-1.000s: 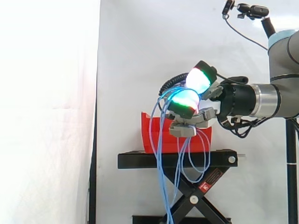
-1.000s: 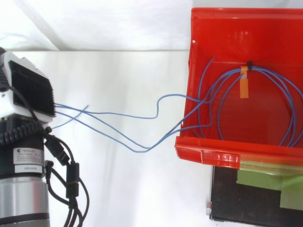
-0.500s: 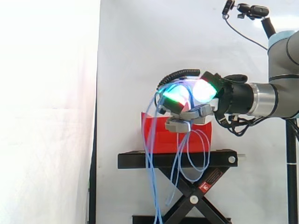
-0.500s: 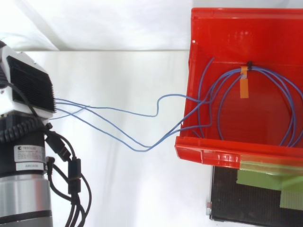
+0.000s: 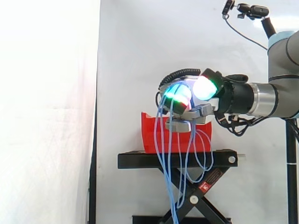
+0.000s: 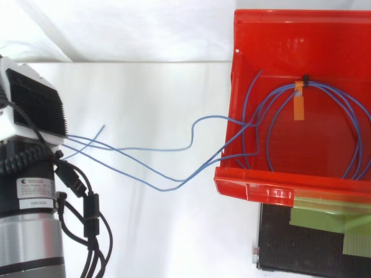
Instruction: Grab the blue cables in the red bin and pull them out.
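My hand point(image 5: 201, 93) hovers above and just in front of the red bin point(image 5: 152, 135), its fingers curled round a bundle of thin blue cables point(image 5: 169, 158). The strands drape over the glowing fingertips point(image 5: 180, 95) and hang down in long loops past the stand toward the floor. In the top view the hand point(image 6: 32, 113) is at the left, and the blue cables point(image 6: 151, 174) run from under it across to the red bin point(image 6: 290, 188). Inside the bin a coil of blue cable point(image 6: 324, 87) lies on the floor, tied with an orange tag point(image 6: 299, 107).
The bin sits on a black scissor stand point(image 5: 140, 160) before the white curtain. In the top view a corner of the stand point(image 6: 301, 243) with green tape shows below the bin. A camera on a stalk point(image 5: 252, 10) hangs at the top right.
The hand turned slightly in front of the bin a second ago, then held its place. The hanging strands swung left and back under the hand. The coil in the bin has not shifted.
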### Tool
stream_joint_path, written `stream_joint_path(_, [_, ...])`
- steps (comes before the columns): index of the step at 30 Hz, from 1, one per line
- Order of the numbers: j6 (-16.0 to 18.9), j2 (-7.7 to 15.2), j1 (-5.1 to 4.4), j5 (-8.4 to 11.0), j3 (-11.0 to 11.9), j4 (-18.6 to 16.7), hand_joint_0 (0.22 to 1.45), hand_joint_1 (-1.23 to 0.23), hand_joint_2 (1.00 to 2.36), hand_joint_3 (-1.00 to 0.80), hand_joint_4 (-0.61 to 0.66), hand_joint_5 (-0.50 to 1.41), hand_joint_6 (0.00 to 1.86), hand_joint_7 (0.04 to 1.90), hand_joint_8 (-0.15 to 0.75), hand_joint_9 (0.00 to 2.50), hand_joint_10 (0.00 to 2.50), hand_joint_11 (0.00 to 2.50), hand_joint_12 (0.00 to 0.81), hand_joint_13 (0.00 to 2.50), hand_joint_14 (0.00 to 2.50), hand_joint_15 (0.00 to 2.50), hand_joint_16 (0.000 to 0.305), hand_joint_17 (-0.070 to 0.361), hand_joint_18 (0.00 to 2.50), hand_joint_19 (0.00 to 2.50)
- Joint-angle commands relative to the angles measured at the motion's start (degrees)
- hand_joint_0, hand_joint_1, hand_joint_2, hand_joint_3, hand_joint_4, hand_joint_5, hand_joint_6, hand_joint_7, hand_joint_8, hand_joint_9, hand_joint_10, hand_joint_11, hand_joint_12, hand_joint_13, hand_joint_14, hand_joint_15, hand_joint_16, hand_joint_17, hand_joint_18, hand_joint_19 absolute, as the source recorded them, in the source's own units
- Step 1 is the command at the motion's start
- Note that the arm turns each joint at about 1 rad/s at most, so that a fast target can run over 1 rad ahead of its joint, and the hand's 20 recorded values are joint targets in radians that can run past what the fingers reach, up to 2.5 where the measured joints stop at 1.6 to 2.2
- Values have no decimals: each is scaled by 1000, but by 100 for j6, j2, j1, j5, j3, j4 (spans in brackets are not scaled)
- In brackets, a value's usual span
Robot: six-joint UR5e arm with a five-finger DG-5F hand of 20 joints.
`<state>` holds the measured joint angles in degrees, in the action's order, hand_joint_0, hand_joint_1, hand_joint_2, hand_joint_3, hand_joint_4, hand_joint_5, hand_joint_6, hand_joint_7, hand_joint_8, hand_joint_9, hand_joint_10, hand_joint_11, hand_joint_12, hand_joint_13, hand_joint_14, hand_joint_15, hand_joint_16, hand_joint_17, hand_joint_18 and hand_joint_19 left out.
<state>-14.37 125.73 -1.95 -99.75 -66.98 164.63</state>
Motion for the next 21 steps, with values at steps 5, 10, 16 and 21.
stream_joint_path(5, [0, -5, 1, -1, 1, -1, 752, -849, 1000, -1000, 284, 916, 42, 791, 252, 1213, 29, 953, 340, 1434, 638, 1388, 44, 100, 966, 1210])
stream_joint_path(10, [0, -5, 1, -10, 1, -1, 709, -794, 1000, -1000, 301, 944, 3, 788, 262, 1228, 32, 934, 349, 1448, 621, 1379, 47, 106, 989, 1192])
stream_joint_path(16, [0, 4, -8, -10, 1, -1, 649, -738, 1000, -1000, 310, 994, 7, 779, 274, 1303, 32, 927, 377, 1486, 597, 1382, 52, 117, 1041, 1159])
stream_joint_path(21, [0, 4, -8, -10, 1, -1, 628, -698, 1000, -1000, 330, 1045, 8, 756, 273, 1351, 32, 911, 381, 1521, 530, 1405, 54, 121, 1077, 1137])
